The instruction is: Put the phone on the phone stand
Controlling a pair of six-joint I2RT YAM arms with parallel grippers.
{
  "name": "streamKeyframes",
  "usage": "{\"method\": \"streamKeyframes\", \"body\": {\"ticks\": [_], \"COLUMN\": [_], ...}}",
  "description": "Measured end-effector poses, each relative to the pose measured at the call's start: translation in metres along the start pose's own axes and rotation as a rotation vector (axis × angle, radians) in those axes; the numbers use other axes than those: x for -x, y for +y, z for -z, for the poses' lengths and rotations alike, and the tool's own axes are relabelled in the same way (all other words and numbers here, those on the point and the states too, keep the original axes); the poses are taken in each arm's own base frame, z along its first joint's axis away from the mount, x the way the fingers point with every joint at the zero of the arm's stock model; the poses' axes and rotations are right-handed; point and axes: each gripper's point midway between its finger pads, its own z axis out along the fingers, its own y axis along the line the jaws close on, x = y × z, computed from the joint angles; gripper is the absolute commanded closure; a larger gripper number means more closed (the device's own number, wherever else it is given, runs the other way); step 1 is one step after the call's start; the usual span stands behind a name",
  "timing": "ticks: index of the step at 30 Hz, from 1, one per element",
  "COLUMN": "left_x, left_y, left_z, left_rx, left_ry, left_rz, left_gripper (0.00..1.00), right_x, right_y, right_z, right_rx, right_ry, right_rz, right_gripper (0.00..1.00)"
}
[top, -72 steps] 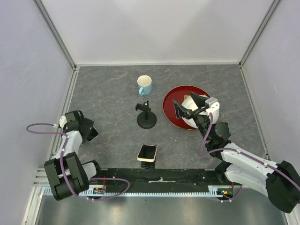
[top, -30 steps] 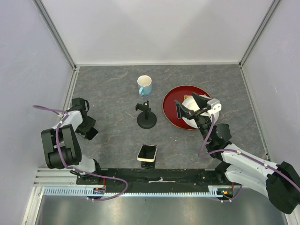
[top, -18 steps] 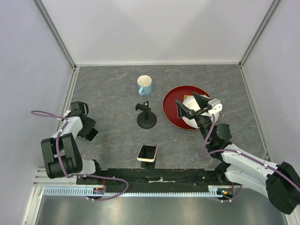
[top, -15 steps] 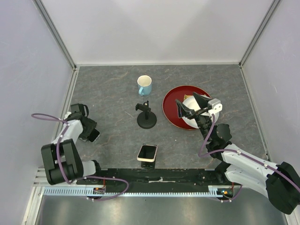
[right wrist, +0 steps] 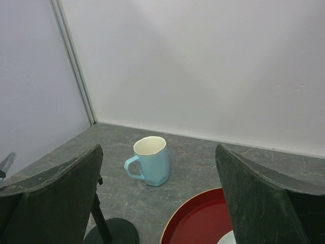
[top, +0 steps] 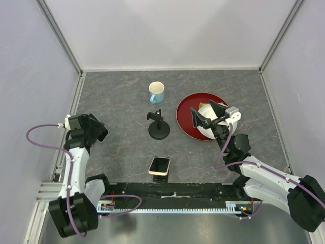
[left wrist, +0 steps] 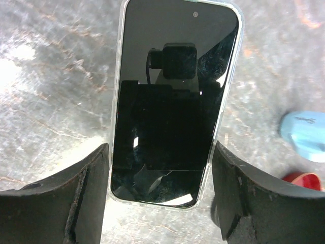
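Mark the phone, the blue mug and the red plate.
phone [left wrist: 170,117], left wrist view, screen centre
blue mug [top: 157,96], top external view, side wall
red plate [top: 184,114], top external view, bare left rim

Robotics lab test cell. Grey stone-pattern tabletop [top: 122,91], enclosed on three sides by plain pale wall panels [top: 172,30] set in aluminium framing [top: 61,38]. A left arm [top: 76,157] and a right arm [top: 264,178] are bolted to a black rail [top: 172,195] along the tabletop's near edge, with exposed purple cabling [top: 35,133]. Loose household props: blue mug [top: 156,92], red plate [top: 190,109], black pole stand [top: 159,127], phone [top: 159,165].
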Motion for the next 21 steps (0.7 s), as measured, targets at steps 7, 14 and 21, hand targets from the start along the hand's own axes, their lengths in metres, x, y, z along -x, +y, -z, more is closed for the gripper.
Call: {"method": "streamKeyframes", "body": {"ticks": [7, 14, 21], "left_x": [0.017, 0.015, -0.028], "left_y": [-0.038, -0.106, -0.225], "left_z": [0.028, 0.062, 0.158], "left_rx": [-0.181, -0.435, -0.847], "left_ry": [-0.054, -0.047, -0.051], "left_rz": [-0.002, -0.114, -0.477], "left_gripper": [0.98, 0.98, 0.98], "right_x": [-0.001, -0.013, -0.035], "right_y": [-0.002, -0.004, 0.006], "right_z": [0.0, -0.001, -0.012], "right_rx": [-0.007, -0.016, 0.036], "right_ry": [0.001, 0.035, 0.117], "right_rz": [-0.001, -0.005, -0.001], "right_gripper": [0.02, 0.02, 0.02]}}
